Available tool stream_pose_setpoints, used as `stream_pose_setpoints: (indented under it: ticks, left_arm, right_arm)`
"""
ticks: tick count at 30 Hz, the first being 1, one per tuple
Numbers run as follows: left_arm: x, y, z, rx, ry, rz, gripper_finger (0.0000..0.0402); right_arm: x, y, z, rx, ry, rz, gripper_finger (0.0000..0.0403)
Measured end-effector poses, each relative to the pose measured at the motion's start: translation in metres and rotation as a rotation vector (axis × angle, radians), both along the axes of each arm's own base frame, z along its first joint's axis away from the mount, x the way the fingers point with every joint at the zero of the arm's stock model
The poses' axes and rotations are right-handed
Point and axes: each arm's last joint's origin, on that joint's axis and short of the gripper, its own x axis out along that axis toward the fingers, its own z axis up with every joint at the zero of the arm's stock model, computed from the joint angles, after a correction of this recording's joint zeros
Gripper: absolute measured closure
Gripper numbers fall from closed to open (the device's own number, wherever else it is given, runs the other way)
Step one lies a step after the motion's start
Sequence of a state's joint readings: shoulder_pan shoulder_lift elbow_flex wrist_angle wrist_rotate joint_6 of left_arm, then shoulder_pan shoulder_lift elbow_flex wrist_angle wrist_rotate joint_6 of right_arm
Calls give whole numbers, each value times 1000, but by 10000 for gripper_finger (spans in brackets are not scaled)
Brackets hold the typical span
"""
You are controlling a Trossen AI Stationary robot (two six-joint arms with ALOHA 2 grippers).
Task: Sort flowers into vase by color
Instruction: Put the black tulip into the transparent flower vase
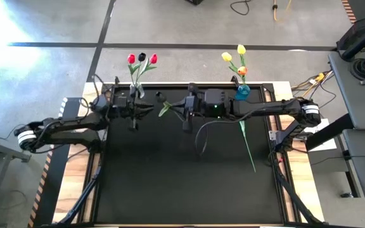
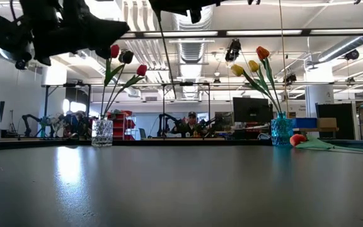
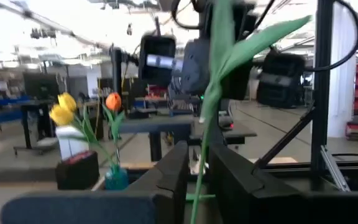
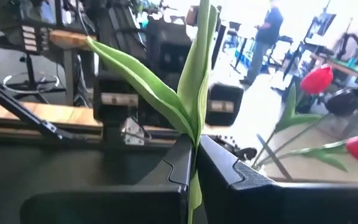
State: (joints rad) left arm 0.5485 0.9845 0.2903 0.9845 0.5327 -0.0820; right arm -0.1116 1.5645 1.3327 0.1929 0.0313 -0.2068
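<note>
A green tulip stem with long leaves (image 1: 165,109) hangs in the air between my two grippers, over the table's far middle. Its dark head shows just above the leaves. My right gripper (image 4: 195,158) is shut on it. My left gripper (image 3: 199,168) faces it from the left, narrowly open, with the stem (image 3: 197,186) still beyond its fingertips. In the low view the thin stem (image 2: 166,57) hangs down from the arms. A clear vase (image 1: 136,92) holds two red tulips and a dark one. A blue vase (image 1: 243,92) holds two yellow tulips and an orange one. My right gripper pinches the flower between its two fingers where the leaves fork from the stem (image 4: 196,138). The fingers come level from the table's right and lie across the stem. The flower is lifted clear and about upright, with leaves above the fingers and the stem hanging below.
Another tulip (image 1: 246,144) lies on the black mat right of centre, under my right arm; in the low view its reddish head (image 2: 298,139) lies beside the blue vase. A thin curved line (image 1: 203,134) lies near it. Both vases stand at the mat's far edge.
</note>
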Motion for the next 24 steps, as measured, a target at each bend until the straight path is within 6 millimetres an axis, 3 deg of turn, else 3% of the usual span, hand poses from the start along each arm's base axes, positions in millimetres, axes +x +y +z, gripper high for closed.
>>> stream_pose_setpoints:
  ticks: [10,24]
  left_arm:
    - [42,10,14,1,29,-71,287]
    - [74,19,31,26,32,-183,284]
  right_arm:
    - [1,-10,5,-26,-73,26,391]
    - [1,-12,6,-42,-84,26,390]
